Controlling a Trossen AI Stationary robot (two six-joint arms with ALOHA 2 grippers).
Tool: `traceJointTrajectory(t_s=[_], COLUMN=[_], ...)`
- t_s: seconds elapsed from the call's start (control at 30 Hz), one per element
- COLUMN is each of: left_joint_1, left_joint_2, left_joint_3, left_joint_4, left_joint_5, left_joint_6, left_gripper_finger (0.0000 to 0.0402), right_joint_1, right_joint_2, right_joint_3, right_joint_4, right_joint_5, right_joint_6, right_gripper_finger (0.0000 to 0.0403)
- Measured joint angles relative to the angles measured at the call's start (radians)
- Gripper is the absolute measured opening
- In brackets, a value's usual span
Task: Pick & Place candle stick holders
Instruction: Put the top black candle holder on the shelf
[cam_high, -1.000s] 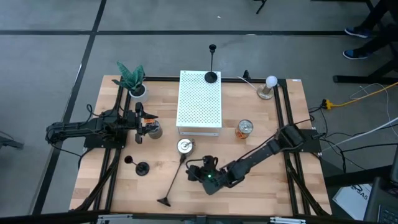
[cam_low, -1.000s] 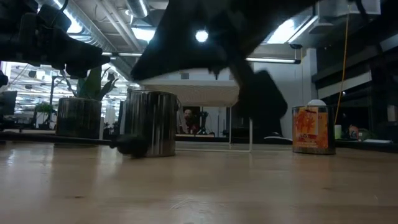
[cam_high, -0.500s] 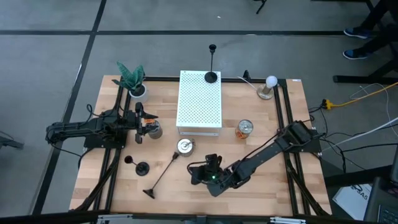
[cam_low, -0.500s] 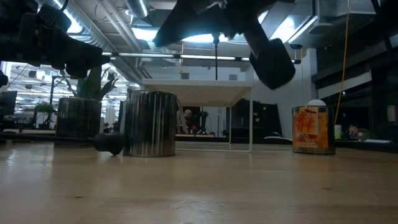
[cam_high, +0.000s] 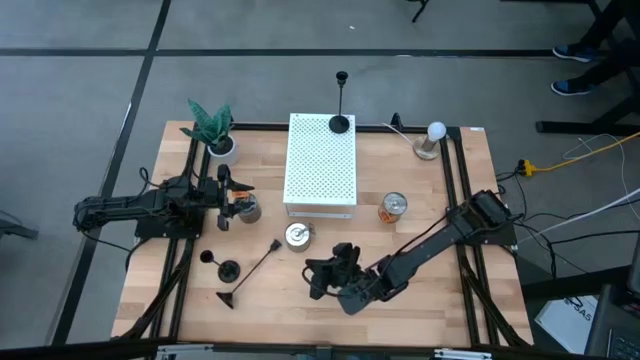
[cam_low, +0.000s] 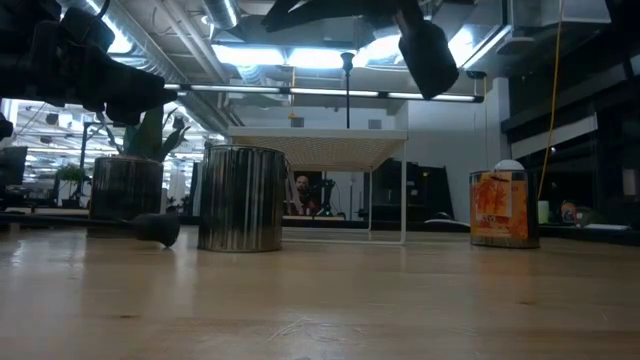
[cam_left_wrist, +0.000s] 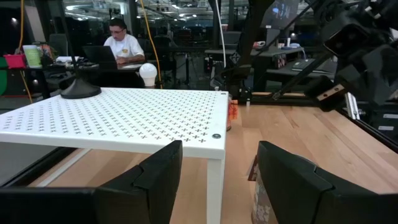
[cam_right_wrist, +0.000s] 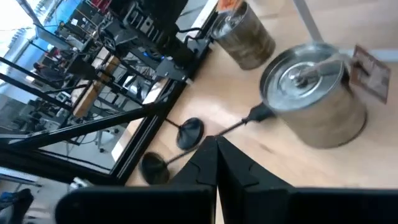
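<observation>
A black candlestick (cam_high: 252, 270) lies on its side on the table, cup end (cam_high: 278, 242) near a silver tin (cam_high: 297, 235) and base (cam_high: 225, 298) toward the front left. It also shows in the right wrist view (cam_right_wrist: 236, 124). My right gripper (cam_high: 316, 280) is shut and empty, raised above the table to the right of the candlestick (cam_right_wrist: 216, 149). A second candlestick (cam_high: 228, 270) stands upright beside the lying one. A third (cam_high: 340, 123) stands on the white perforated stand (cam_high: 320, 165). My left gripper (cam_high: 224, 196) is open at the table's left (cam_left_wrist: 217, 186).
A second silver tin (cam_high: 246, 208) stands by my left gripper. An orange-labelled tin (cam_high: 395, 207) stands right of the stand. A potted plant (cam_high: 212, 130) is at the back left and a white bulb on a wooden base (cam_high: 432, 140) at the back right. A person sits beyond the table (cam_left_wrist: 121, 43).
My right gripper has risen well clear of the table. The lying candlestick has slid and swung toward the table's left. Its base has gone from near the front edge to beside the upright candlestick, and its cup end has shifted a little to the left.
</observation>
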Motion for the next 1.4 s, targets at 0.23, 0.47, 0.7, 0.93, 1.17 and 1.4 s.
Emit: traceJointTrajectory(t_s=[0.23,0.47,0.7,0.93,1.17,1.4], left_joint_1=[0.0,0.0,0.0,0.0,0.0,0.0], left_joint_2=[0.0,0.0,0.0,0.0,0.0,0.0], left_joint_3=[0.0,0.0,0.0,0.0,0.0,0.0], left_joint_4=[0.0,0.0,0.0,0.0,0.0,0.0], left_joint_5=[0.0,0.0,0.0,0.0,0.0,0.0], left_joint_6=[0.0,0.0,0.0,0.0,0.0,0.0], left_gripper_finger=[0.0208,0.0207,0.0207,0.0208,0.0208,0.0208], right_joint_1=[-0.008,-0.064,-0.093,-0.095,-0.095,-0.107], right_joint_2=[0.014,0.039,0.04,0.04,0.041,0.041], right_joint_3=[0.0,0.0,0.0,0.0,0.0,0.0], right_joint_4=[0.002,0.0,-0.004,-0.041,-0.15,-0.182], right_joint_5=[-0.12,-0.312,-0.468,-0.5,-0.5,-0.5], right_joint_6=[0.191,0.306,0.306,0.302,0.302,0.22], right_gripper_finger=[0.0,0.0,0.0014,0.0034,0.0024,0.0011])
